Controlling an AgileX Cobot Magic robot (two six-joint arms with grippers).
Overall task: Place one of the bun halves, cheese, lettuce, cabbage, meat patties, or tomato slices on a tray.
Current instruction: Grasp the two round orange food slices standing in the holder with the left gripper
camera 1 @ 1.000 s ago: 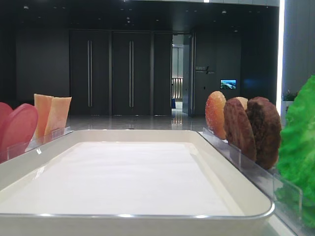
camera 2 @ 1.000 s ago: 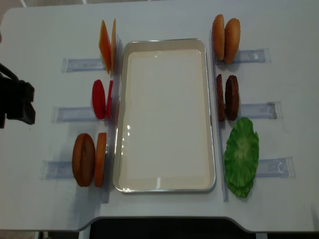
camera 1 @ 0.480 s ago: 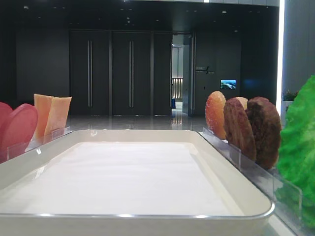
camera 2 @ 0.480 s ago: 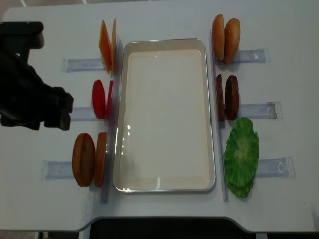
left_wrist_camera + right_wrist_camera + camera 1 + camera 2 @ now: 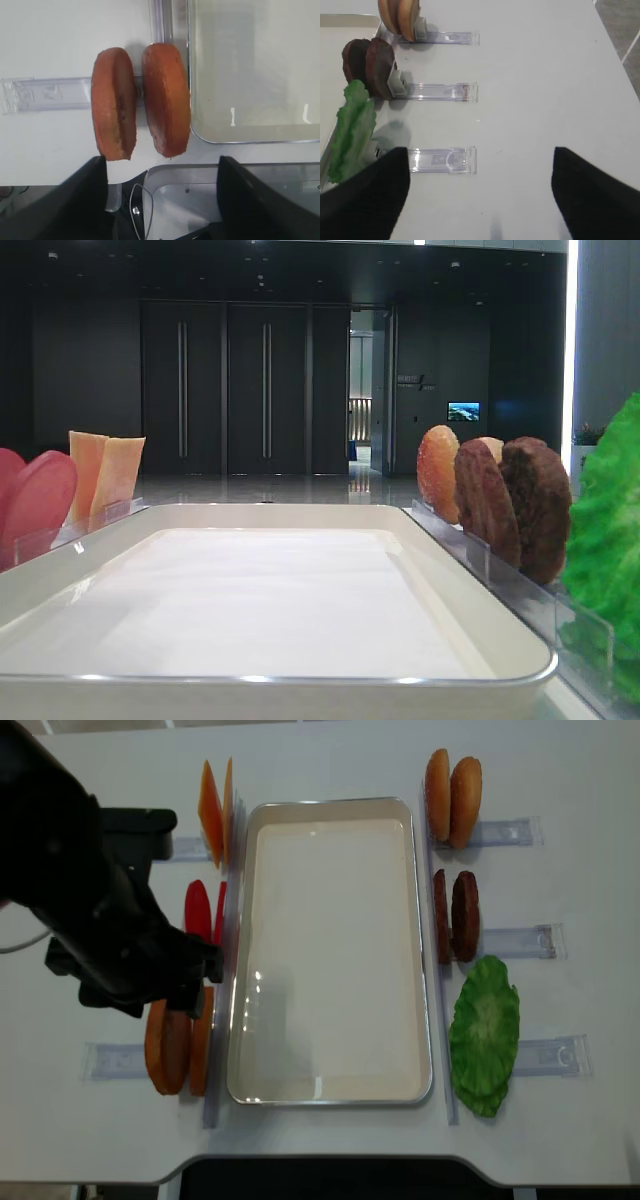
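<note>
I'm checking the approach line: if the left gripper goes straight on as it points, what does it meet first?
Most likely the two bun halves standing on edge beside the tray; the open left gripper frames them, though depth is unclear.

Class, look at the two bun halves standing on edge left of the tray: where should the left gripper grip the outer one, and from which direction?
Grip the outer bun half across its two flat faces, near the top rim, coming straight down. It stands on edge in the holder, so only the upper rim is free. The open left gripper probably spans its thickness; one finger must enter the narrow gap beside the inner half.
</note>
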